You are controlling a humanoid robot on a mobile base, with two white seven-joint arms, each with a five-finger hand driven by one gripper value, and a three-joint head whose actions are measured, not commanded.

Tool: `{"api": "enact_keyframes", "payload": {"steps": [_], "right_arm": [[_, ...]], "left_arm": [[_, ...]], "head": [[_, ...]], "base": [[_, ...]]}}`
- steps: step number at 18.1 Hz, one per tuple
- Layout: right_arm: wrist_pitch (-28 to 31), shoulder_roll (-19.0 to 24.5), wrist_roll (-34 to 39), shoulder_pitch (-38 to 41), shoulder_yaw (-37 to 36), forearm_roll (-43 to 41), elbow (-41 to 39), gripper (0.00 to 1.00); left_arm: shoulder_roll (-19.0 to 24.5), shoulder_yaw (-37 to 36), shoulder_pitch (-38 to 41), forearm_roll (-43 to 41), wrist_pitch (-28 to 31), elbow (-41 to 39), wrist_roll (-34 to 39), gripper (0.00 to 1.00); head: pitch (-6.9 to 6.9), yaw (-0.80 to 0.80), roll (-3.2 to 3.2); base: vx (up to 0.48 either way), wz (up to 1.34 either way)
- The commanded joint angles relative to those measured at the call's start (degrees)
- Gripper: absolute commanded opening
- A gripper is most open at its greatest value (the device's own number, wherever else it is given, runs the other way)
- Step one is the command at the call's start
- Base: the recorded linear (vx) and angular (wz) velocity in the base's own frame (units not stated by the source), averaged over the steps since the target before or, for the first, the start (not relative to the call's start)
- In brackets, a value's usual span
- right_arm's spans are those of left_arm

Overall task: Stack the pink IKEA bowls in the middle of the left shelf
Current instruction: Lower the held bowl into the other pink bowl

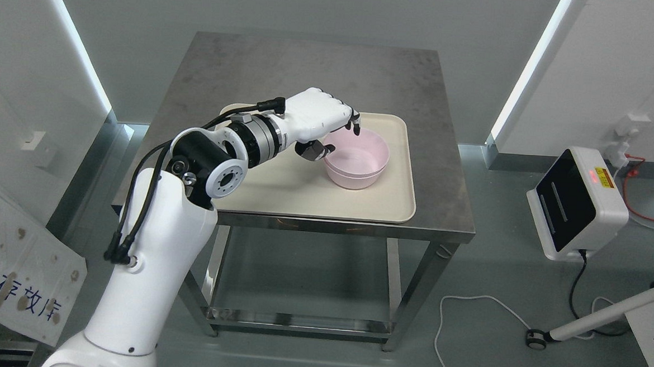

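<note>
Two pink bowls [362, 160] sit nested, one inside the other, on a beige tray [304, 196] atop a steel table [310, 71]. My left arm comes in from the lower left. Its white hand [335, 140] is at the bowls' left rim. The fingers [355, 123] curl over the rim into the bowl and the thumb [315, 150] is beside the outer wall, but the hand is not yet shut on the rim. The bowls still rest on the tray. My right arm is out of view.
The table has a lower steel shelf [297, 316]. A white device with a black panel [578, 205] stands on the floor at the right, with cables [466, 302] trailing around it. A white board with printed characters [14, 279] leans at the lower left.
</note>
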Motion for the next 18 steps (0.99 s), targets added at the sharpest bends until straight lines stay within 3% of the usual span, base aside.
{"api": "enact_keyframes", "payload": {"steps": [1,5,9,18], "right_arm": [[0.0,-1.0,0.0,0.1,-0.6,0.0,-1.9,1.0],[0.0,-1.0,0.0,0.1,-0.6,0.0,-1.9,1.0],[0.0,-1.0,0.0,0.1,-0.6,0.0,-1.9,1.0],[0.0,-1.0,0.0,0.1,-0.6,0.0,-1.9,1.0]], "left_arm": [[1.0,2.9,-0.3,0.1,0.4,0.3,-0.1,0.4],[1.0,3.9,-1.0,0.2,0.1,0.1,-0.6,0.38],[1.0,-1.1,-1.3,0.3,-0.3,-1.1,-3.9,0.37],[1.0,-3.1,1.0,0.3,-5.7,-1.0,-4.8,0.37]], "head": [[0.0,0.0,0.0],[0.0,0.0,0.0],[0.0,0.0,0.0],[0.0,0.0,0.0]], "base": [[0.0,0.0],[0.0,0.0],[0.0,0.0],[0.0,0.0]]}}
